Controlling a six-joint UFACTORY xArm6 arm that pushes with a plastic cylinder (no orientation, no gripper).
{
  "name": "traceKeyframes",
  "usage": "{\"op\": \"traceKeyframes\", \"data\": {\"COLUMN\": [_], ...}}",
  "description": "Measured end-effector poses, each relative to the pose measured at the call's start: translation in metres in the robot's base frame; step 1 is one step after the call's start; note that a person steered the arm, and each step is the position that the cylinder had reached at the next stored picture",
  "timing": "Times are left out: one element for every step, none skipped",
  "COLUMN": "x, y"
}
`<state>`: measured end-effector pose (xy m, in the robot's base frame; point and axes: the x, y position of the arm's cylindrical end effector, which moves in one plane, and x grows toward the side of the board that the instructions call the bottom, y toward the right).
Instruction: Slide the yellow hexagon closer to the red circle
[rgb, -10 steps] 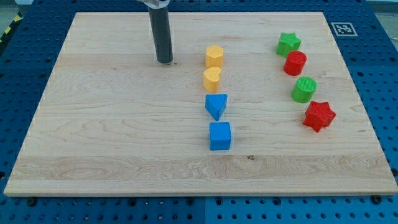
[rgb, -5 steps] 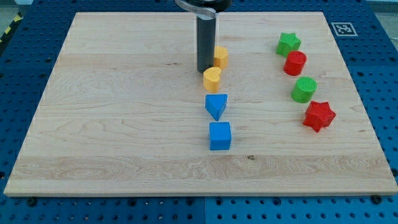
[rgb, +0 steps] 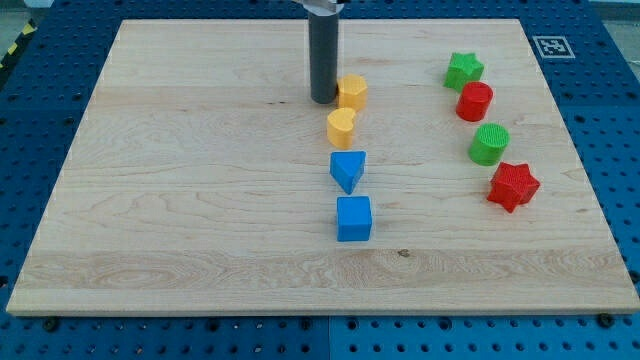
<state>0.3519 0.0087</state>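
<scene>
The yellow hexagon sits on the wooden board a little above the centre. My tip stands right against the hexagon's left side, touching or nearly touching it. The red circle is far off to the view's right, at about the same height as the hexagon. No block lies between the two.
A yellow heart lies just below the hexagon, then a blue triangle and a blue square. A green star touches the red circle's top; a green circle and a red star lie below it.
My tip has moved from the upper left of the board rightward to the hexagon's left side, then slightly up. The hexagon has shifted a little to the right.
</scene>
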Motion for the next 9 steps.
{"op": "traceKeyframes", "data": {"x": [0.000, 0.000, -0.006, -0.019, -0.020, -0.019, -0.019, -0.012, 0.003], "y": [0.031, 0.061, 0.064, 0.069, 0.090, 0.111, 0.119, 0.120, 0.121]}}
